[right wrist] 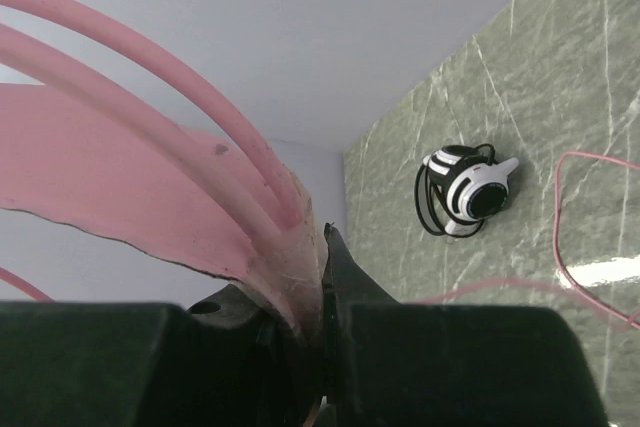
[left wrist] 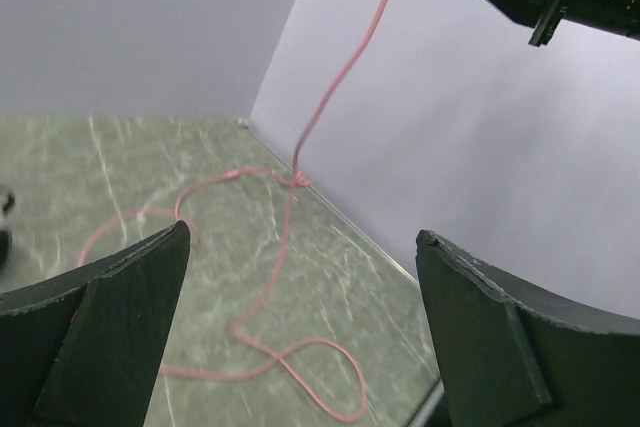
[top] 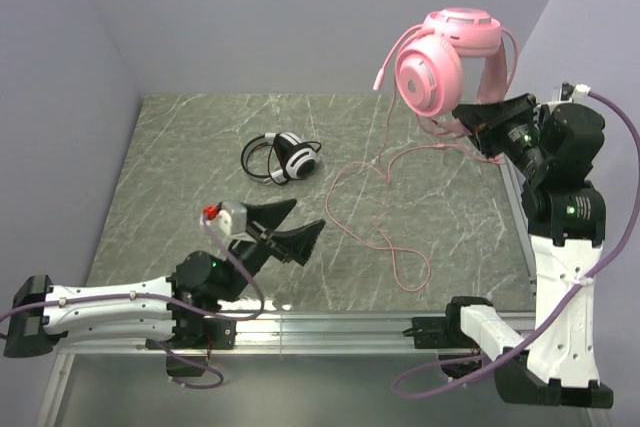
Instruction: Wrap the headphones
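Two headsets in the scene. High at the far right, pink headset (top: pixel 445 52) aloft, pinched by its headband in right gripper (top: pixel 472 125), jaws narrow and closed on the pink band, ear cups up above the fingers and well clear of table (top: pixel 170 187). Trailing down from it, pink cable (left wrist: pixel 298 179), slack, meeting the green marbled surface right of the middle, then running in loose loops toward the near edge. Lying toward the far side, left of the middle, black and white headset (top: pixel 285 159), black cable (top: pixel 245 157) looped close against it, well apart from both arms. Low at the near left, left gripper (top: pixel 308 215), jaws spread wide and gripping nothing; hovers above the table, aimed toward the far right. Ahead of its fingers in the left wrist view, the pink cable's loops on the surface, touching neither finger. Pale plain walls (top: pixel 250 17) at the left, far and right sides.
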Motion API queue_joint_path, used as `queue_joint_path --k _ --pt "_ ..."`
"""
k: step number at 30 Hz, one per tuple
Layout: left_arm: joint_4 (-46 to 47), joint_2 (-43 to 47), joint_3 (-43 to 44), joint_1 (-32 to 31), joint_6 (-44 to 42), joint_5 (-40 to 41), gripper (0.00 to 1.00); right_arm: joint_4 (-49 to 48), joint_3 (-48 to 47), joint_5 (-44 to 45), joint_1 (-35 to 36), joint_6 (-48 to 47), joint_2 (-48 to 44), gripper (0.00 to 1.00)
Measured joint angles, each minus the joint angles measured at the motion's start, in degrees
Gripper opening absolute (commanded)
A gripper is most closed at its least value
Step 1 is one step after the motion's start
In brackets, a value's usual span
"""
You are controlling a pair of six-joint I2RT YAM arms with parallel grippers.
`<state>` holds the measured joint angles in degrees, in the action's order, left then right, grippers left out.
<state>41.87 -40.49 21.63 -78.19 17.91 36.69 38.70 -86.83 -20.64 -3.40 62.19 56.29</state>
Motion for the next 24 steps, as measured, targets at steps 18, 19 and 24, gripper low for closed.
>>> queue_joint_path --k 18,19,24 --pt "3.8 -34.6 30.3 19.0 -9.5 -33.3 0.99 1.3 12.9 0.7 1.7 -2.8 -11.1 0.00" --pt "4.7 -35.5 30.8 19.4 -9.3 -34.8 0.97 1.2 13.6 0.9 1.7 -2.9 -11.3 0.00" --pt "5.8 -40.1 33.4 21.0 -7.5 -39.1 0.55 1.5 17.1 1.2 1.8 -2.9 -11.8 0.00"
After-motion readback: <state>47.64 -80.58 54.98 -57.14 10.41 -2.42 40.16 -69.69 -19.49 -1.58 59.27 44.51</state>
